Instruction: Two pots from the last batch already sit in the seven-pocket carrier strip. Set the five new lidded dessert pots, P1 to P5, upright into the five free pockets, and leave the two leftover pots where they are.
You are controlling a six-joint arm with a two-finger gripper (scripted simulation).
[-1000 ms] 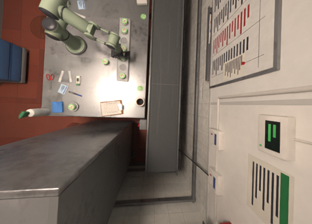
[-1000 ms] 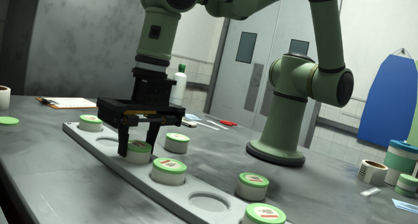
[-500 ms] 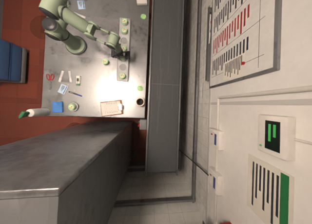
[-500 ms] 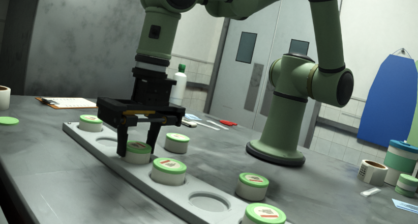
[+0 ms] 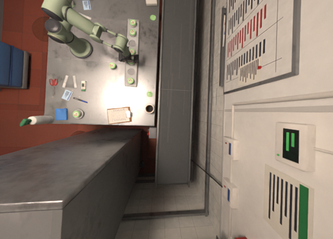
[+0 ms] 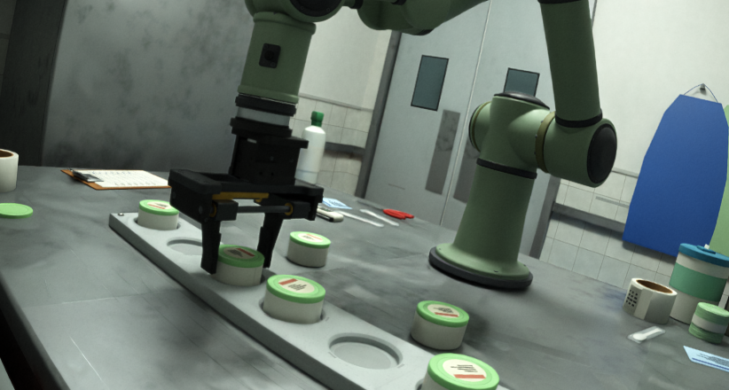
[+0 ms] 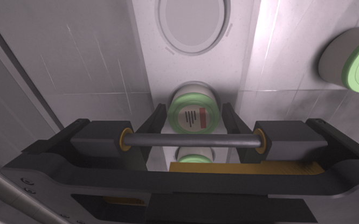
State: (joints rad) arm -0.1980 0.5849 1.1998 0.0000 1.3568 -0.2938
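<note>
A green-lidded dessert pot point(image 7: 193, 112) point(image 6: 238, 264) sits upright in a pocket of the grey carrier strip point(image 6: 285, 306) point(image 5: 132, 52), and my open gripper point(image 7: 194, 117) point(image 6: 239, 253) point(image 5: 131, 59) straddles it, holding nothing. On one side of it the neighbouring pocket point(image 7: 192, 25) point(image 6: 186, 246) is empty; on the other a pot point(image 6: 294, 297) fills its pocket. Beyond that pot lies another empty pocket point(image 6: 363, 352). More pots stand in the strip at the end pocket point(image 6: 158, 214) and near the other end point(image 6: 461, 373). Two pots stand loose on the table beside the strip point(image 6: 308, 248) point(image 6: 439, 324). Another pot point(image 5: 77, 114) stands far off near the table edge.
The arm's base point(image 6: 484, 265) rises close behind the strip. Loose green lids point(image 6: 15, 210) point(image 5: 152, 17), a clipboard point(image 6: 118, 178), a white bottle point(image 6: 311, 151), scissors point(image 6: 397, 214), a cup point(image 5: 149, 108) and tape rolls point(image 6: 648, 299) are scattered over the table.
</note>
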